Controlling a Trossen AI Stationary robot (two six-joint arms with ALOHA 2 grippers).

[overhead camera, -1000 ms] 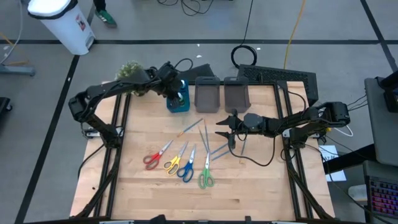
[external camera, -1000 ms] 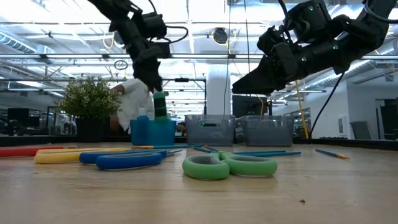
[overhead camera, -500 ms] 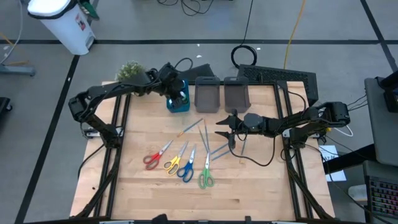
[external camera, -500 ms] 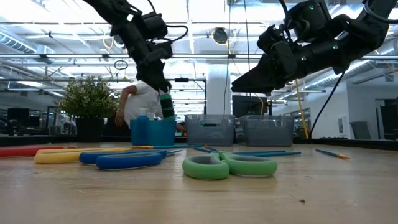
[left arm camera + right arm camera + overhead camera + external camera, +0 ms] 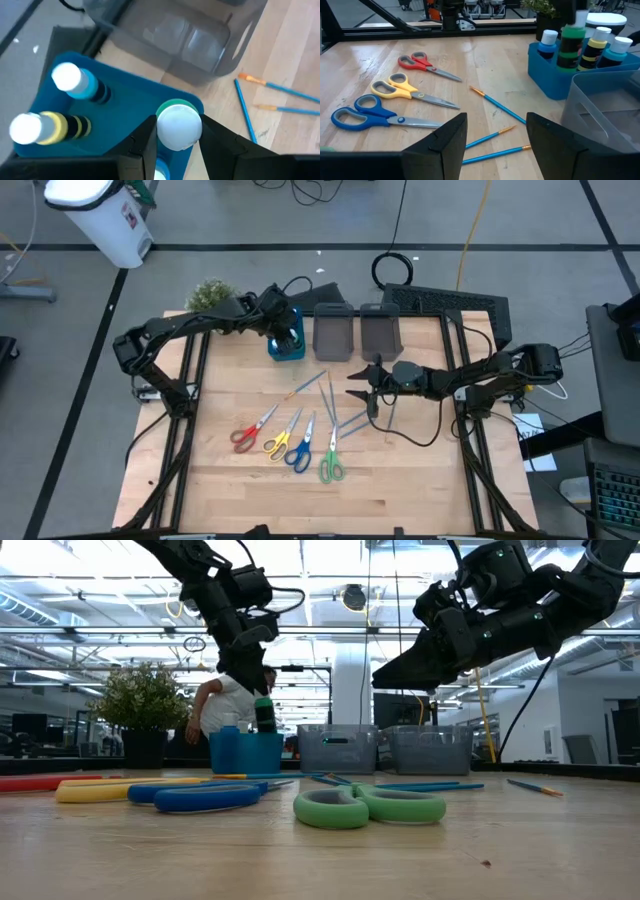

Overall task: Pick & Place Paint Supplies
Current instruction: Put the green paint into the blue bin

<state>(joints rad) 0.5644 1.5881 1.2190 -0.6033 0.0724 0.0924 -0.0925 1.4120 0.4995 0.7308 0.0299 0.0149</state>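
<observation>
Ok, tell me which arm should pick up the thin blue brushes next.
Right, probably. The right gripper hangs open just beside the thin blue brushes mid-table, while the left gripper is shut on a green paint bottle with a white cap over the blue rectangular bin.

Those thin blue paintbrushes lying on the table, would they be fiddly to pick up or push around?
Probably fiddly. The blue paintbrushes lie flat on the wooden table, leaving the fingers little to get under. They look slim and round, so a nudge may roll or spin them. They seem light and fairly stiff.
</observation>
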